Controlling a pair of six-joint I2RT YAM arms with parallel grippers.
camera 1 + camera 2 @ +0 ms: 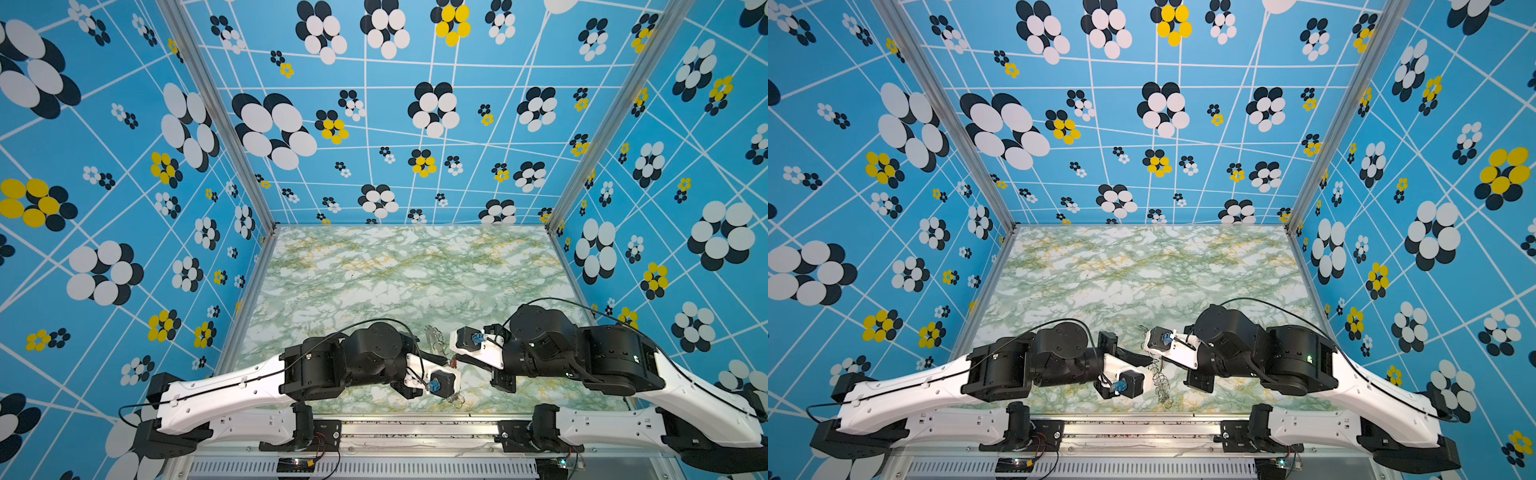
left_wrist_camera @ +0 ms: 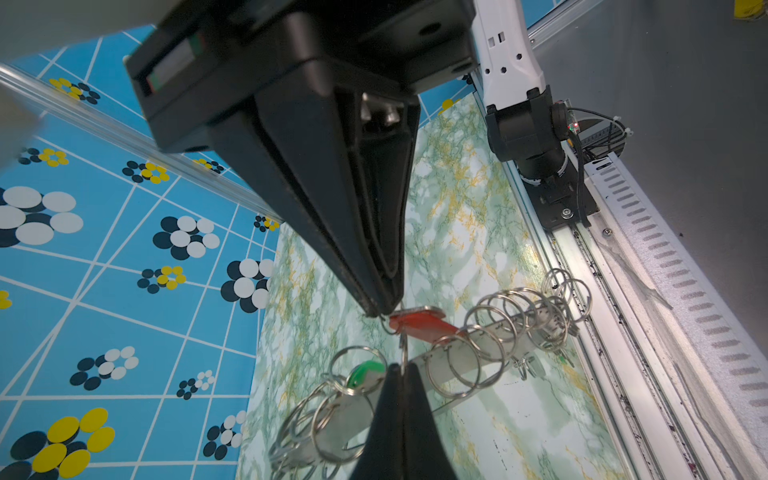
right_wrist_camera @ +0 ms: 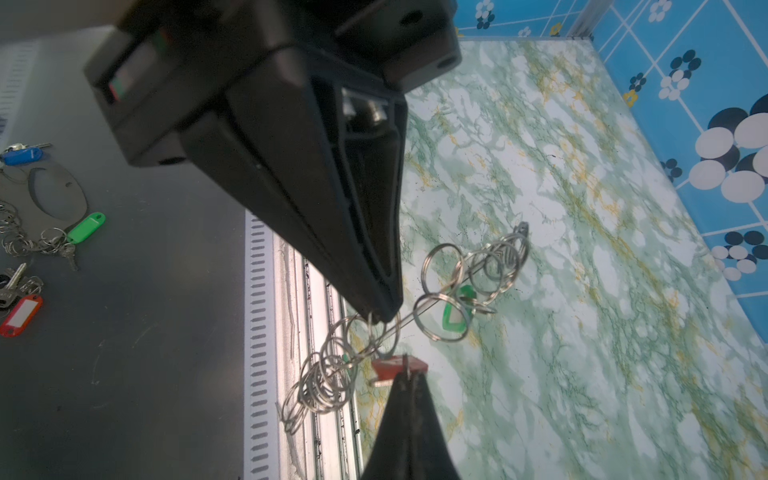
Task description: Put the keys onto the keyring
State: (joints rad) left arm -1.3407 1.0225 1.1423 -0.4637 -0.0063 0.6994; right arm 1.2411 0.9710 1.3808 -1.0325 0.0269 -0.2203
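The left gripper (image 3: 384, 316) had its jaws pressed together on one wire ring of the keyring (image 2: 446, 362), partway along the row; the grey plate ran out to both sides of that grip with its rings standing along the edge; in both top views it showed only as a line of rings between the two wrists, close to the front edge of the marbled table (image 3: 582, 291); it hung clear of the table. The right gripper (image 2: 384, 309) met the left one almost tip to tip, jaws closed on the bit of metal at the end of the red tag (image 2: 419, 323); that tag lay just beside the pinched ring, and whether the two had linked could not be told. The green tag (image 2: 365, 372) sat among the rings on the plate, near the left gripper. Beyond the front rail (image 2: 611, 374), on a grey floor (image 3: 166, 332), lay spare tagged keys (image 3: 20, 316) and a dark oval plate (image 3: 54, 195).
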